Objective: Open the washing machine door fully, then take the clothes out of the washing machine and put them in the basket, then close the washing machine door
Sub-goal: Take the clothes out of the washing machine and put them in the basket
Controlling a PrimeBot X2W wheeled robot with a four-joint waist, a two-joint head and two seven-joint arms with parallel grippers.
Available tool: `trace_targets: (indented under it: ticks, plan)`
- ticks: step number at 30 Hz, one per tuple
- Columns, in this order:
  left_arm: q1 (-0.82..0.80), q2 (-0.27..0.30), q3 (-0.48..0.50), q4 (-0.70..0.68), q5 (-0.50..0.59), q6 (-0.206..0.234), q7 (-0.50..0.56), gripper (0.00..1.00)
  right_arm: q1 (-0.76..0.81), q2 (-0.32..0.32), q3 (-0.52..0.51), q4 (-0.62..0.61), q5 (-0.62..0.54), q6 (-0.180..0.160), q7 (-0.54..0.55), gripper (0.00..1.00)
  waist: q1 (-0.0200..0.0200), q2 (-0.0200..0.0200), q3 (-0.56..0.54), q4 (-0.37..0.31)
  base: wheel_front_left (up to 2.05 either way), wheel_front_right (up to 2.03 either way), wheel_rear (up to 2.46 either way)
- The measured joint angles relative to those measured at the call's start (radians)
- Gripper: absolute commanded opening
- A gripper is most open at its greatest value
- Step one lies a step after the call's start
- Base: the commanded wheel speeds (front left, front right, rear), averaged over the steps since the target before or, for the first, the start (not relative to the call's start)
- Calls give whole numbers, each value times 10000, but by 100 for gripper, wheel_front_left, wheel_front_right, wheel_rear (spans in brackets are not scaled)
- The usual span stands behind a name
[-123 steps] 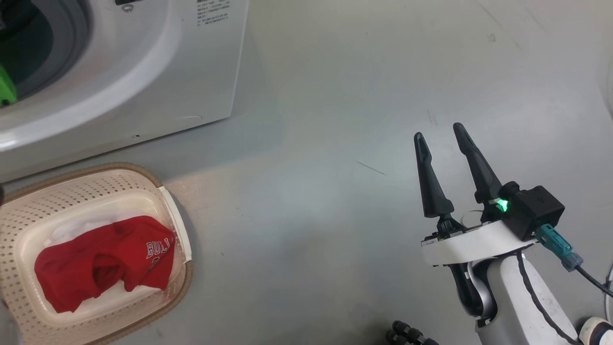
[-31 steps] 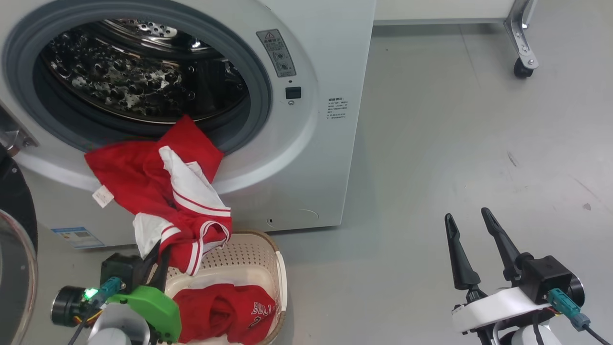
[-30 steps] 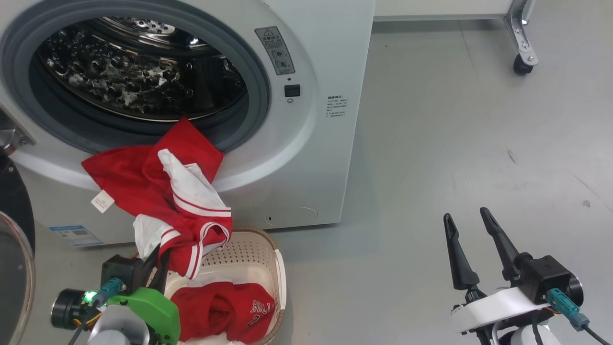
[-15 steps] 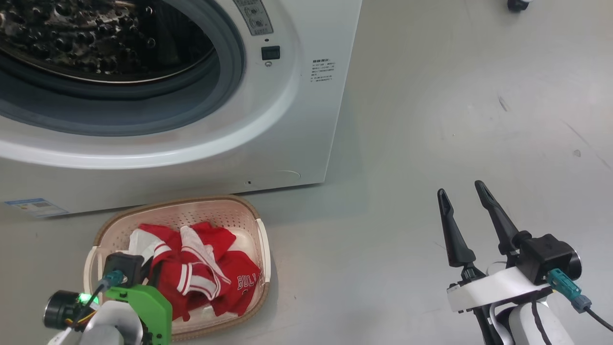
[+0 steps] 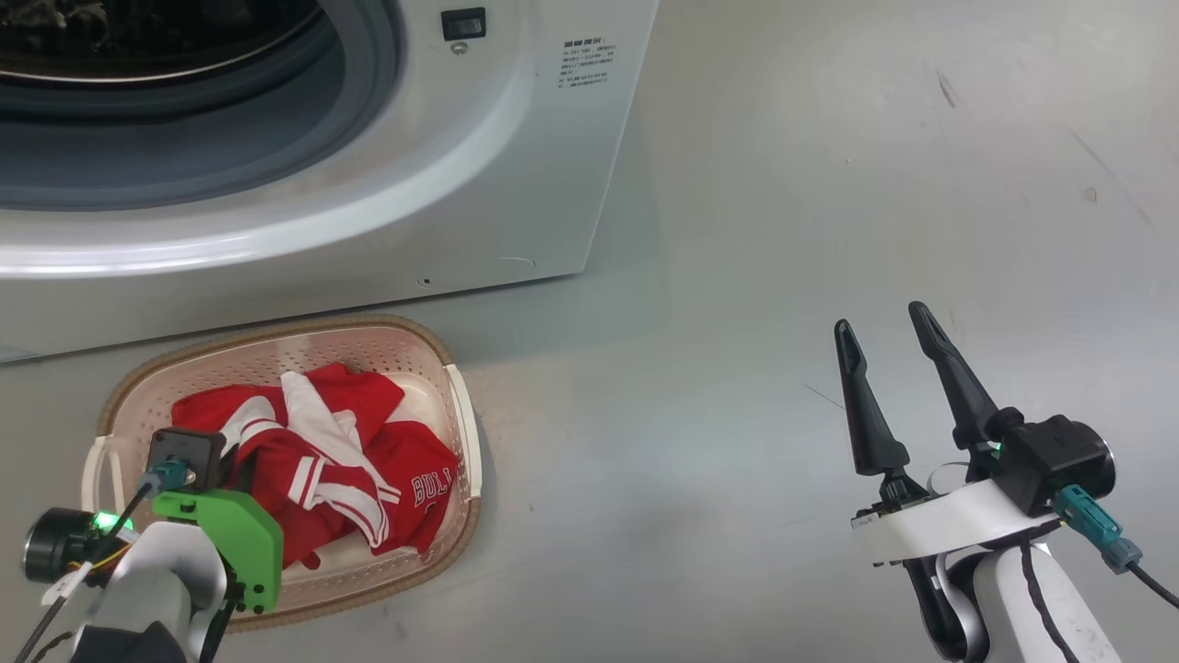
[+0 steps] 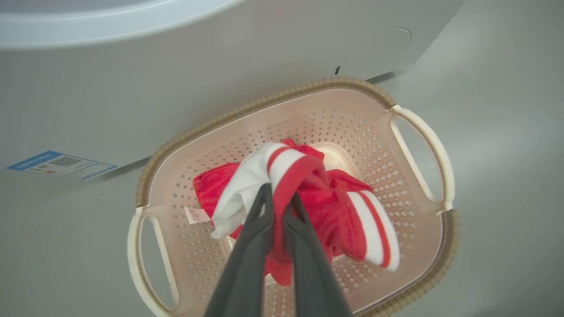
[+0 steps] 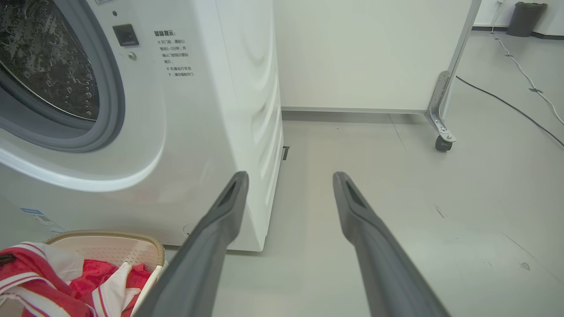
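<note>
The left gripper [image 6: 279, 196] has its two dark fingers [image 6: 246, 264] pinched together on a fold of the clothes [image 6: 326, 211], low over the middle of the basket [image 6: 264, 103] at the centre of the wrist view. The red cloth is soft and limp, with white stripes curling over the fingers and the rest heaped on the basket bottom.

I'd say this is the drop. The next move calls for parting the fingers and lifting straight up, so no fold drags over the rim.

The basket is cream plastic, rounded and punched with small holes, with a brown woven-look rim and loop handles. It sits on the grey floor [image 5: 737, 276] just before the white washer [image 5: 516, 184], lower left of the head view.

The right gripper [image 5: 880, 318], lower right, has its fingers spread wide and holds nothing.

I see only part of the steel drum [image 7: 48, 66], so I cannot tell whether more laundry lies inside. After that, the door wants shutting.
</note>
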Motion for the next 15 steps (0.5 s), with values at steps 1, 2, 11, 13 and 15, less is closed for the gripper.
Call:
trace_targets:
  ticks: [1, 2, 11, 13, 15]
  plan:
    - [-92, 23, 2, 65, 13, 8, 2, 0, -13, 8, 23, -10, 0, 0, 0, 100, 0, 0, 109, -42, 0, 0, 0]
    - [-182, 42, -2, 134, 38, 46, 40, 0, -30, 13, 33, -10, 2, 0, 0, 100, 0, 0, 214, -82, 0, 0, 0]
    - [-906, 201, 75, 848, 157, 132, 174, 0, -520, 79, 144, -128, 29, -2, 0, 100, 0, 0, 1190, -486, 0, 0, 0]
    - [-1077, 201, 98, 982, 148, 174, 221, 0, -570, 81, 142, -174, 31, -13, 0, 100, 0, 0, 1358, -569, 0, 0, 0]
    - [-1277, 205, 104, 1152, 148, 205, 265, 0, -573, 84, 144, -184, 35, -17, 0, 100, 0, 0, 1522, -643, 0, 0, 0]
